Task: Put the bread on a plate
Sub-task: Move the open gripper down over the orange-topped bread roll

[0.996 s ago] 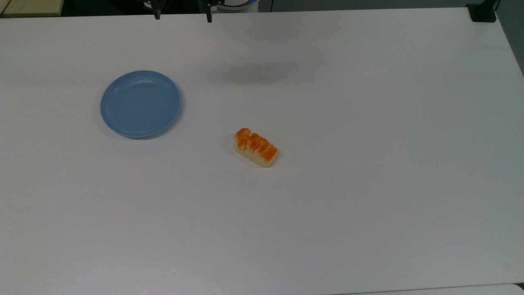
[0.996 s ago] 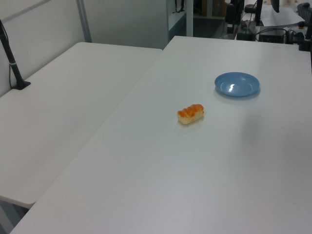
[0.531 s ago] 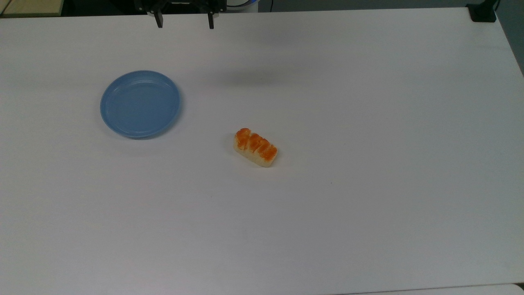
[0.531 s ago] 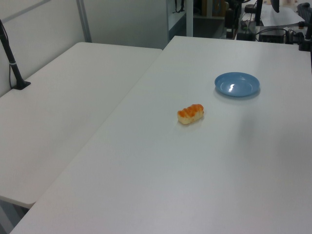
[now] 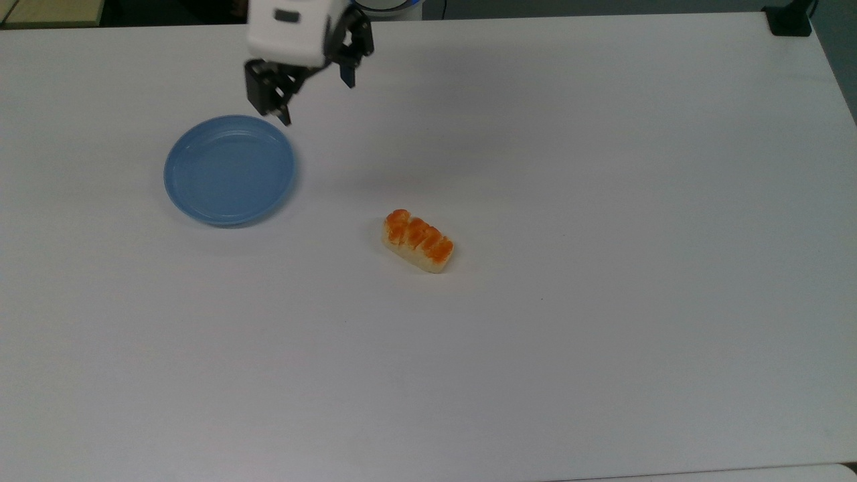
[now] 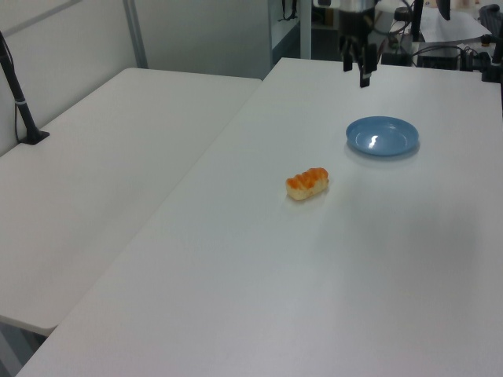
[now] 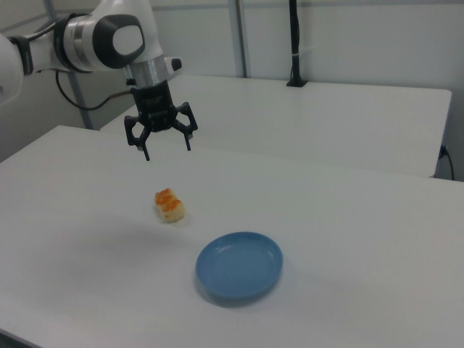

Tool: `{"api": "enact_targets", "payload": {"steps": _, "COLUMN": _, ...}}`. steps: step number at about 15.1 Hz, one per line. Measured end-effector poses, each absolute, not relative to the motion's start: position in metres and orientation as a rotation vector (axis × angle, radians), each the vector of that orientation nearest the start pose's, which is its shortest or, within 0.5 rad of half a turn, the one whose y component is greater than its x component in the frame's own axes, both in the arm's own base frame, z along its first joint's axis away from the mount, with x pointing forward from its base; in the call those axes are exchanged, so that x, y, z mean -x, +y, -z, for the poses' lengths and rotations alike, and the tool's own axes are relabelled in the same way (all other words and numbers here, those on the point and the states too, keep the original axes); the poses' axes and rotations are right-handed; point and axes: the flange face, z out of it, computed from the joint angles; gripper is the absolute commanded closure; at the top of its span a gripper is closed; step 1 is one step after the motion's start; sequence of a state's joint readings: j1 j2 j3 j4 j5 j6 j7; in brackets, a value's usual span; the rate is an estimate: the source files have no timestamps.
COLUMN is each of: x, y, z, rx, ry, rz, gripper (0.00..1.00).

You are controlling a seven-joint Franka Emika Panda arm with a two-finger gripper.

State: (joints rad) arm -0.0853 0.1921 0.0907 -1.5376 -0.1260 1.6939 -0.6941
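Top view shows my gripper (image 5: 315, 104) hanging in the air above the white table (image 5: 602, 201), near the far edge. My 2 fingers stand wide apart and hold nothing. One fingertip (image 5: 286, 120) appears just over the upper right rim of the plate (image 5: 229, 170), the other one lies more to the top view's right.

The plate is light blue, round and shallow, and nothing lies in it. The bread (image 5: 418, 240) lies flat on the table, well apart from the plate, toward the top view's lower right. Its orange-brown lumpy top faces up and its pale sides touch the table. It lies diagonal in the top view.

From the right view, my gripper (image 7: 165, 143) points down, high above the table (image 7: 362, 217), and my arm (image 7: 94, 40) comes in from the right view's left. The bread (image 7: 170, 205) sits below my fingers and the plate (image 7: 239, 264) is nearer to the camera. From the left view, my gripper (image 6: 355, 69) hangs beyond the plate (image 6: 382, 136), and the bread (image 6: 307, 183) lies at the left view's left of it.
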Motion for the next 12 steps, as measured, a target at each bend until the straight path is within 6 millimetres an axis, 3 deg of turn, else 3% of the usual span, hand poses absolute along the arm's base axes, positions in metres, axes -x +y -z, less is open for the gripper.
{"api": "enact_targets", "payload": {"steps": 4, "x": -0.629, "y": 0.042, "z": -0.503, "rx": 2.971, "ry": -1.332, "rz": -0.18, "gripper": 0.0}}
{"api": "enact_targets", "payload": {"steps": 6, "x": -0.637, "y": 0.056, "z": -0.479, "rx": 2.936, "ry": -1.369, "rz": -0.19, "gripper": 0.0}}
{"api": "enact_targets", "payload": {"steps": 9, "x": -0.658, "y": 0.081, "z": -0.423, "rx": 2.886, "ry": -1.433, "rz": -0.138, "gripper": 0.0}}
{"api": "enact_targets", "payload": {"steps": 12, "x": -0.668, "y": 0.1, "z": -0.385, "rx": 2.855, "ry": -1.484, "rz": -0.135, "gripper": 0.0}}
